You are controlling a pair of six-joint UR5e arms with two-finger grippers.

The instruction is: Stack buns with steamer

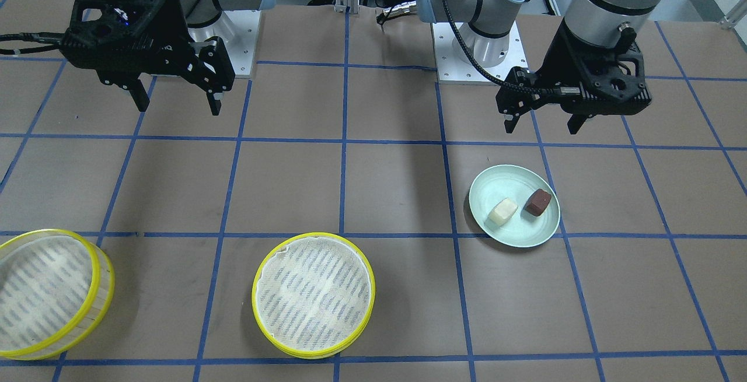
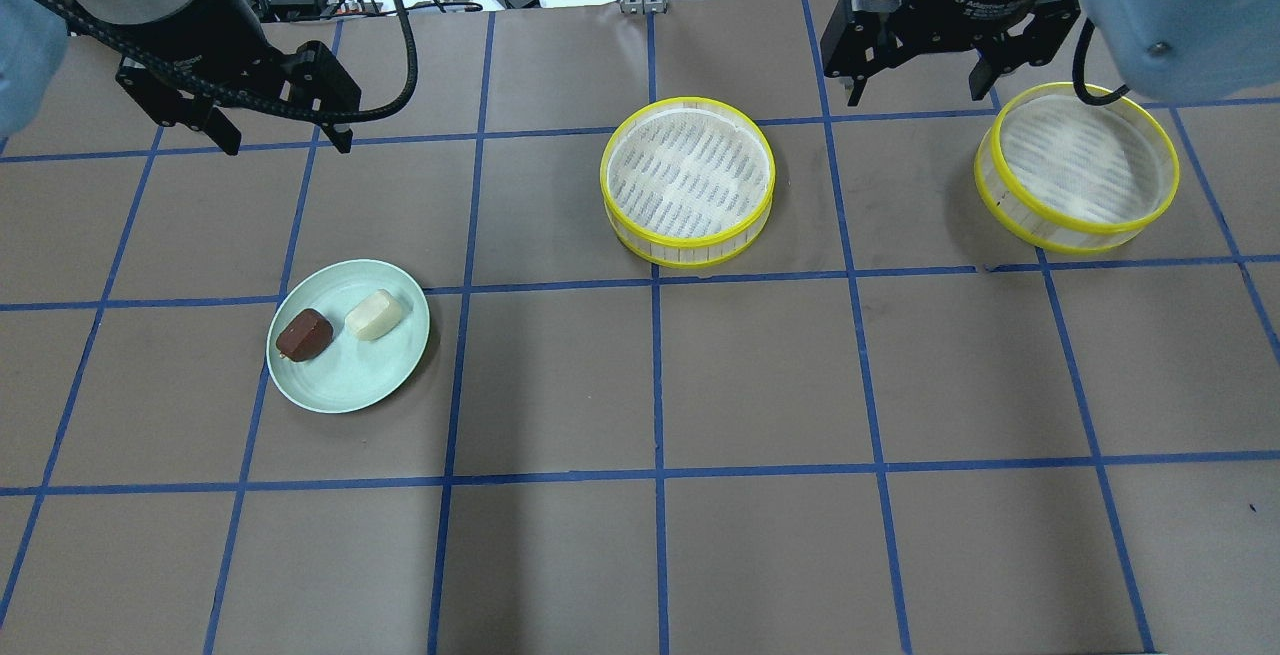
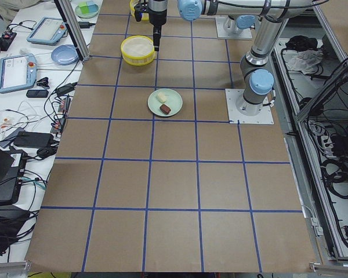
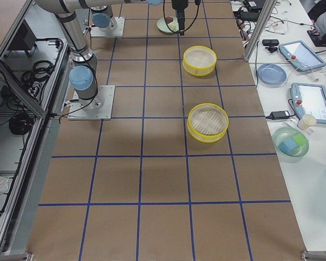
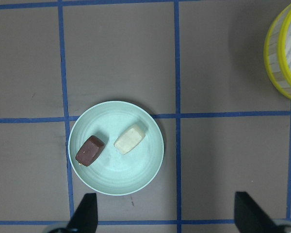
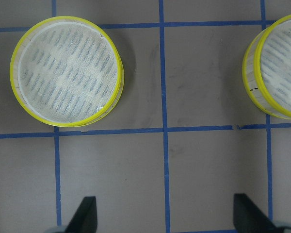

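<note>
Overhead exterior view: 2 buns, a cream-white bun (image 2: pixel 375 315) & a reddish-brown bun (image 2: pixel 304 334), lie side by side, just apart, on a pale green plate (image 2: pixel 350 385). The plate sits on the table (image 2: pixel 760 375) below the raised left gripper (image 2: pixel 290 142), which hangs clear of it w/ jaws wide apart, gripping nothing.

In the left wrist view the plate lies ahead of the 2 fingertips (image 5: pixel 86 213), closer to the finger at that view's left. The brown bun is on that side and the cream one is toward the middle of the gap. Part of a yellow rim shows at that view's far right.

The 2 steamer tiers stand upright w/ no buns in them, well apart from each other & from the plate. The middle tier (image 2: pixel 688 180) sits btwn the 2 grippers. The outer tier (image 2: pixel 1078 167) shows just beside the right gripper (image 2: pixel 920 85), on its outboard side. The right gripper hangs above the table, jaws spread wide, also holding nothing. In the right wrist view 1 tier lies ahead of each finger, w/ a blue tape cross in the gap btwn them. The table is brown w/ a blue tape grid.
</note>
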